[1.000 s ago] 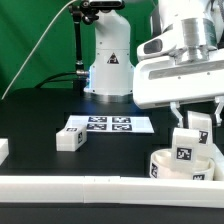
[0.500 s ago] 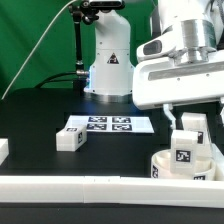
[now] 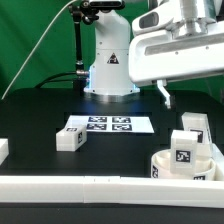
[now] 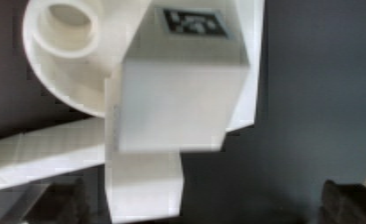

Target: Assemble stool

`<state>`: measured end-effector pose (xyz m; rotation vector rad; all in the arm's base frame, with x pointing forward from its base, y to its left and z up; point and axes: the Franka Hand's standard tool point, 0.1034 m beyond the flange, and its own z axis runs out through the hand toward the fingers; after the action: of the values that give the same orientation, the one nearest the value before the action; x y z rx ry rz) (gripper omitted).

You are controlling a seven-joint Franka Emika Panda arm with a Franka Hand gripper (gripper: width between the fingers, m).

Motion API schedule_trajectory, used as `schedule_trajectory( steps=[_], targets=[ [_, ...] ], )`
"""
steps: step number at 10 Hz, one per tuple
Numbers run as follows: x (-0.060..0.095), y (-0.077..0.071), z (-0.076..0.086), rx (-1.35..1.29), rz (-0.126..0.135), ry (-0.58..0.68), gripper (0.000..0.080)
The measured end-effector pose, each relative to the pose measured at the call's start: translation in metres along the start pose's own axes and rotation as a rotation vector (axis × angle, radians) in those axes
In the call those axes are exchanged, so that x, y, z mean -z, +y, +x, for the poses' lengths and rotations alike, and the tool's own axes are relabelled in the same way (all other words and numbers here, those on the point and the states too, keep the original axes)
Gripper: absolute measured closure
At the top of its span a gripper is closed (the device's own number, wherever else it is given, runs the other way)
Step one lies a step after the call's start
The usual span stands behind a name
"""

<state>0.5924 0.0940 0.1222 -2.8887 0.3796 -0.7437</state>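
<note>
1. Up goes the arm! The pincer (image 4: 194, 203) that sat low around the leg a second ago has lifted clear, and only one pale finger (image 3: 163, 95) shows in the exterior view, hanging above the stool parts.
2. In the wrist view the two fingers sit far out at opposite sides with open space between them: the pincer is spread wide and grips nothing.
3. The round ribbed white plastic seat (image 3: 165, 166) lies on the black worktop (image 3: 40, 110) at the exterior view's right, just behind the long white border rail (image 3: 100, 186); it has not moved.
4. The short blocky white plastic leg (image 3: 187, 140) has stayed put, standing upright on the seat, tag facing the camera.
5. From the wrist camera, that same leg (image 4: 180, 90) lies straight below the open fingers, the seat's disc (image 4: 64, 45) beside it.
6. A second leg (image 3: 70, 139) lies on the worktop, touching the marker board (image 3: 108, 125) on the exterior view's left side, same spot as before.
7. A third white block (image 3: 3, 150), cropped at the exterior view's far left edge, is unchanged too.
</note>
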Motion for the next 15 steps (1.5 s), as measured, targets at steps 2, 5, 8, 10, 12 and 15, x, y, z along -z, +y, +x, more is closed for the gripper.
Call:
schedule_trajectory(
  steps=[2,5,8,10,12,15],
  targets=[
    [-0.002,0.0,-0.003,0.002,-0.002,-0.006,0.0151],
    [-0.003,0.001,-0.006,0.003,-0.004,-0.03,0.0151],
    [-0.006,0.005,-0.021,0.05,-0.013,-0.178,0.0151],
    [-0.006,0.005,-0.021,0.036,-0.012,-0.326,0.0151],
    [-0.003,0.006,-0.027,0.022,-0.011,-0.453,0.0151],
    [-0.005,0.005,-0.02,0.193,-0.02,-0.482,0.0151]
  ],
)
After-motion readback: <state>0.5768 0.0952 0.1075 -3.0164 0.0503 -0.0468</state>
